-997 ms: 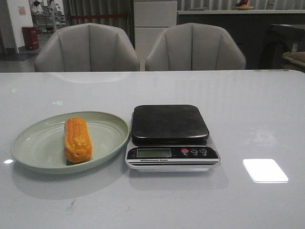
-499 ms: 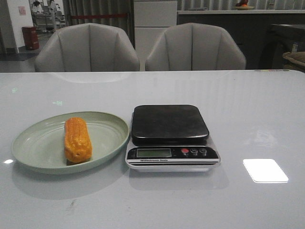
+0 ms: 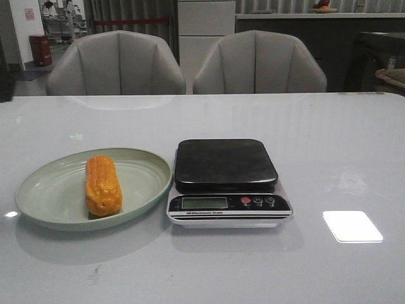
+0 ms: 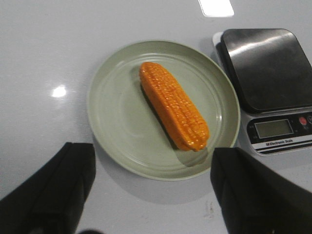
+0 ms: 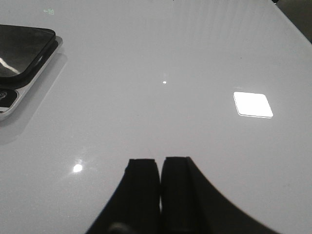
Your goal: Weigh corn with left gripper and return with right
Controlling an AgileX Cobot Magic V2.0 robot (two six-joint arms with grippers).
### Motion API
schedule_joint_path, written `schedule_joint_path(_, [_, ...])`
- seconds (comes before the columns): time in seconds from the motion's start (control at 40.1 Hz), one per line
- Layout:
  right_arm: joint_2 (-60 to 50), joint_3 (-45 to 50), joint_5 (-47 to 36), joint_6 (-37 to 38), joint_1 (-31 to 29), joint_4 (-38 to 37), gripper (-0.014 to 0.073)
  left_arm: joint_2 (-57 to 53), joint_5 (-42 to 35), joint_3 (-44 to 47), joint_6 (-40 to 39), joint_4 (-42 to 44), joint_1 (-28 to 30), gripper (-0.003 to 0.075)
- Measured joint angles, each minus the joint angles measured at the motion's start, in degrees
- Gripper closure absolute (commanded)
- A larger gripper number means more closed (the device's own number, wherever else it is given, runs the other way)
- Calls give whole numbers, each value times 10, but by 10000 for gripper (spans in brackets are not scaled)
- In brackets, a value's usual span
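While plated, corn [image 4: 174, 106] below left hand [image 4: 155, 192] fingers [image 4: 56, 187].

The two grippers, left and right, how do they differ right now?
The left gripper has its jaws spread wide, while the right gripper has its fingers only partly open. The left gripper hangs above the green plate holding the corn; the right gripper is over bare table beside the scale. Both are black, and neither holds anything.

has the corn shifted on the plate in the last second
No. In the front view the corn lies at the same spot on the green plate, at the same distance from the scale as before.
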Motion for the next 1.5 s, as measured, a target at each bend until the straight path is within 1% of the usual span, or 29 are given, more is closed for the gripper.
schedule_joint_path(0.175, [0, 0, 0, 0, 0, 0, 417, 104, -11, -51, -18, 0, -42, 171])
schedule_joint_path(0.349, [0, 0, 0, 0, 0, 0, 417, 206, -12, -108, -36, 0, -68, 171])
schedule_joint_path(0.573, [0, 0, 0, 0, 0, 0, 417, 312, 10, -174, -60, 0, -73, 171])
schedule_joint_path(0.873, [0, 0, 0, 0, 0, 0, 417, 402, 52, -237, -89, 13, -73, 173])
schedule_joint_path(0.972, [0, 0, 0, 0, 0, 0, 417, 426, 64, -248, -91, 16, -73, 188])
schedule_joint_path(1.047, [0, 0, 0, 0, 0, 0, 417, 440, 73, -255, -91, 16, -73, 225])
schedule_joint_path(1.122, [0, 0, 0, 0, 0, 0, 417, 453, 77, -258, -91, 17, -73, 293])
schedule_joint_path(1.172, [0, 0, 0, 0, 0, 0, 417, 459, 78, -258, -92, 17, -73, 374])
schedule_joint_path(1.197, [0, 0, 0, 0, 0, 0, 417, 462, 78, -258, -92, 17, -73, 398])
schedule_joint_path(1.247, [0, 0, 0, 0, 0, 0, 417, 463, 78, -262, -92, 18, -73, 503])
schedule_joint_path(1.271, [0, 0, 0, 0, 0, 0, 417, 463, 79, -264, -92, 18, -73, 530])
schedule_joint_path(1.296, [0, 0, 0, 0, 0, 0, 417, 464, 79, -269, -92, 18, -73, 584])
schedule_joint_path(1.321, [0, 0, 0, 0, 0, 0, 417, 464, 82, -273, -92, 19, -73, 622])
schedule_joint_path(1.371, [0, 0, 0, 0, 0, 0, 417, 464, 89, -286, -92, 24, -73, 595])
schedule_joint_path(1.496, [0, 0, 0, 0, 0, 0, 417, 457, 104, -335, -92, 30, -80, 608])
